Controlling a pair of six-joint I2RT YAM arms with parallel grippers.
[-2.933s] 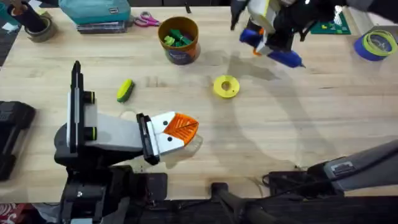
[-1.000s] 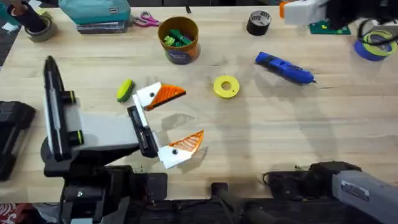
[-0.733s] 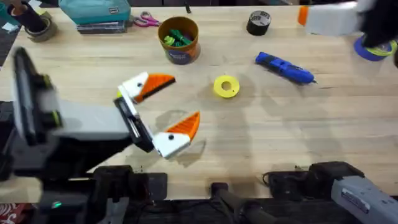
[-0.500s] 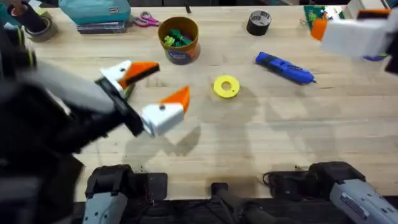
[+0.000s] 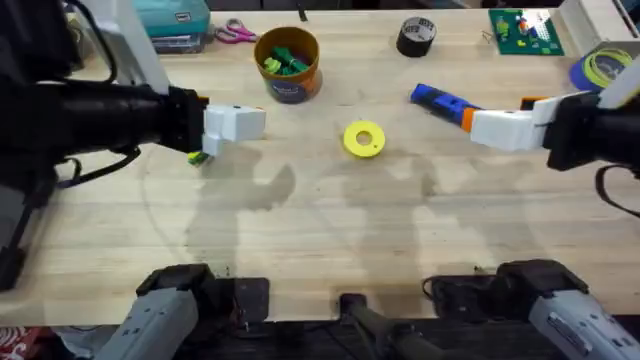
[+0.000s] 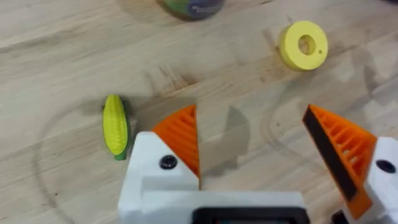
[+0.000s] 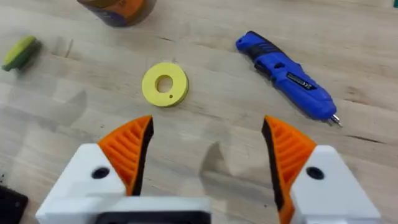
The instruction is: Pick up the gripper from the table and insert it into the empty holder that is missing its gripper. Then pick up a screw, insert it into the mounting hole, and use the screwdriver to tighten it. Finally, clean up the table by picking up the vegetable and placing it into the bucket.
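Observation:
The yellow-and-green vegetable (image 6: 115, 124) lies on the wooden table, just left of my left gripper (image 6: 258, 149), which hovers open above it with nothing between its orange pads (image 6: 180, 134). From overhead, the left gripper (image 5: 250, 122) covers most of the vegetable (image 5: 197, 157). The blue screwdriver (image 7: 287, 74) lies on the table beyond my open right gripper (image 7: 208, 152). Overhead, the right gripper (image 5: 480, 126) hides the bit end of the screwdriver (image 5: 436, 97). The yellow-brown bucket (image 5: 287, 62) stands at the back with green pieces inside. The gripper piece is screwed into its holder on my left gripper.
A yellow round spool (image 5: 363, 139) lies mid-table between the two grippers. Along the back edge are pink scissors (image 5: 235, 32), a teal box (image 5: 160, 18), a black tape roll (image 5: 417, 36), a green board (image 5: 522, 30) and a blue tape roll (image 5: 600, 70).
My left gripper has swung up and back from the front left to over the vegetable. The right gripper has come down from the back right corner to over the screwdriver's bit end.

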